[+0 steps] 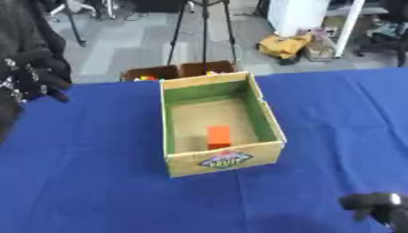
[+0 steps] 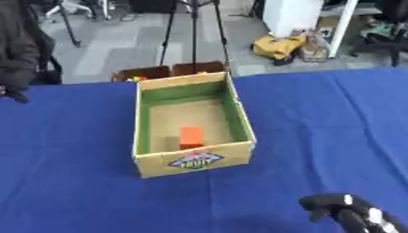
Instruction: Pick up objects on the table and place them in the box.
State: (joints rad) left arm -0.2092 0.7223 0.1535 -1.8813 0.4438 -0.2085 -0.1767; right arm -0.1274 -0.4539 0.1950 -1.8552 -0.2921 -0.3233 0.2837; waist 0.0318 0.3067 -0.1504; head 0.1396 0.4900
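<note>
A wooden box (image 1: 225, 159) with green inner walls and a label on its front stands in the middle of the blue table (image 1: 88, 182). An orange block (image 1: 219, 136) lies on the box floor near the front wall. No loose object shows on the cloth. My left hand (image 1: 33, 77) hangs at the far left edge, above the table's back corner, with relaxed fingers pointing down and nothing in it. At the bottom right corner, low over the cloth and well clear of the box, my right hand (image 2: 350, 212) is relaxed and empty.
Behind the table's far edge sits a brown carton (image 1: 179, 70) with small coloured things in it. Beyond it, on the floor, stand a tripod (image 1: 203, 32) and a yellow bag (image 1: 283, 45). Blue cloth lies bare on both sides of the box.
</note>
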